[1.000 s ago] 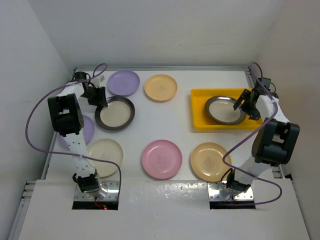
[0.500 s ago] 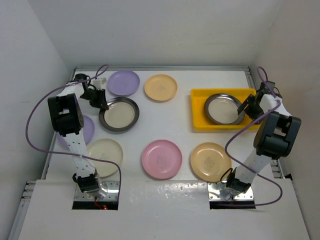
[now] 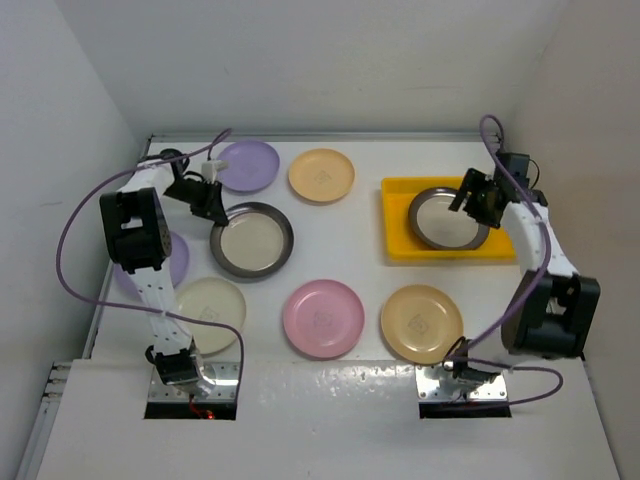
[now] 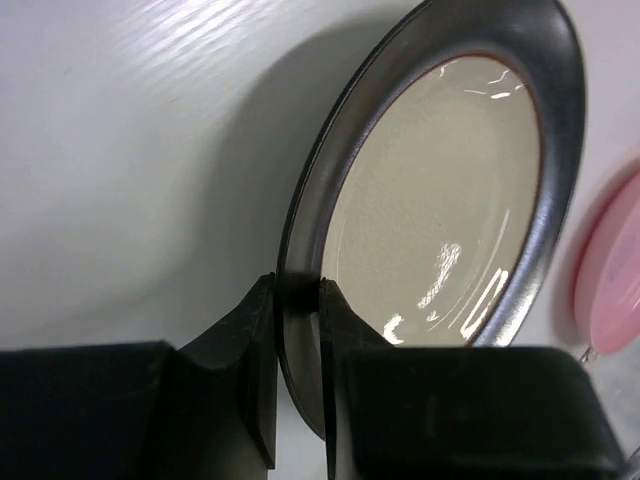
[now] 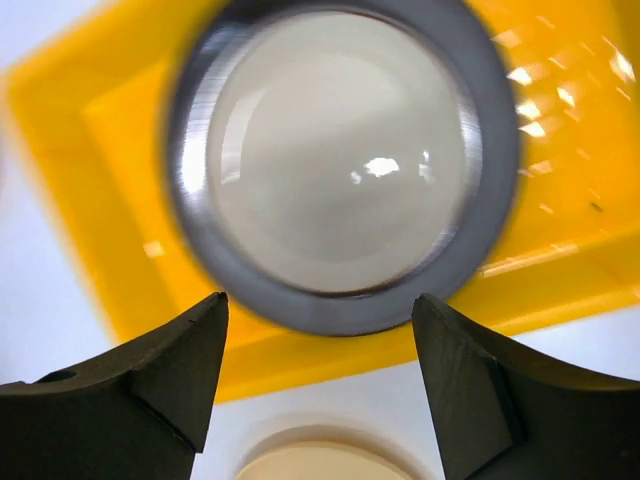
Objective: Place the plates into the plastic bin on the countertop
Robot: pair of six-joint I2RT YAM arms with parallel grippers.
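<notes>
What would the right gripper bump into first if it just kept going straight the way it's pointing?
Most likely the dark-rimmed plate in the yellow bin: the open right gripper is aimed at its near rim. Depth is unclear, so the bin's wall might come first.

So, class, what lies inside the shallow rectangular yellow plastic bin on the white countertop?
The yellow bin holds one round dark metallic-rimmed plate with a cream centre. The floor beneath that plate is covered, so anything lying under it cannot be seen.

The left arm hides much of a lilac plate; a seemingly pink plate is edge-cropped.
</notes>
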